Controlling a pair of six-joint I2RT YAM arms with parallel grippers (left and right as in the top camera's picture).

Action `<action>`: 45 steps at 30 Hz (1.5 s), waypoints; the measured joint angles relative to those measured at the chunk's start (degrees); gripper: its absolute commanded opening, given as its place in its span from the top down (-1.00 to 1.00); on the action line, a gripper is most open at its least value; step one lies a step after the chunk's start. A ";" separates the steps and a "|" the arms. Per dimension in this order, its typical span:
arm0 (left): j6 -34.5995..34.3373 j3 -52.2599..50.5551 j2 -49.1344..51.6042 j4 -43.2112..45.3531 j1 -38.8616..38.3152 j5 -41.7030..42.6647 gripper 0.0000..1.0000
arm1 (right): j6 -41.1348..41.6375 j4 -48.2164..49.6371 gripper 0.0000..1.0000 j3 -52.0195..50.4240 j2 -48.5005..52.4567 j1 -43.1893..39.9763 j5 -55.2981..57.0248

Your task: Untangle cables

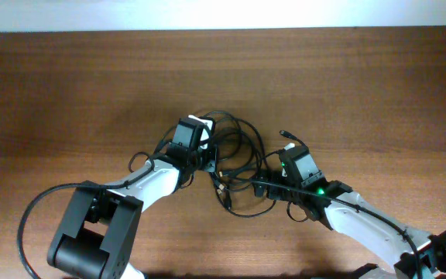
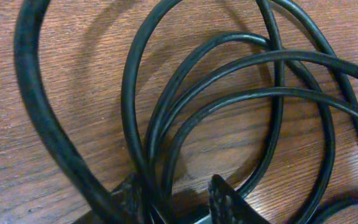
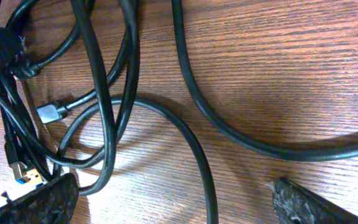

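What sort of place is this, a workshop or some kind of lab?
Probably a robotics lab or test bench, though little else shows. A left arm and a right arm reach over a plain wooden table toward a tangle of black cables.

Left arm and right arm in white shells with black joints, thick black wires looping alongside, small green light at right wrist, right tool fingers black, rough-textured
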 measured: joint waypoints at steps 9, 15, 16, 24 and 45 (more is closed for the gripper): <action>-0.04 0.00 0.00 0.17 0.00 0.02 0.70 | 0.00 0.00 -0.97 0.00 0.00 0.00 0.00; -0.02 0.00 0.00 0.33 0.00 0.04 0.27 | 0.02 -0.09 -0.97 0.00 0.00 0.00 0.00; -0.04 0.00 0.00 0.35 0.00 0.04 0.25 | 0.02 -0.22 -0.97 0.00 0.00 0.00 0.00; 0.09 0.00 0.00 0.61 0.00 0.00 0.56 | 0.02 -0.24 -0.97 0.00 0.00 0.00 0.00; -0.02 0.00 0.00 1.66 0.00 0.02 0.55 | 0.02 -0.24 -0.97 0.00 0.00 0.00 0.00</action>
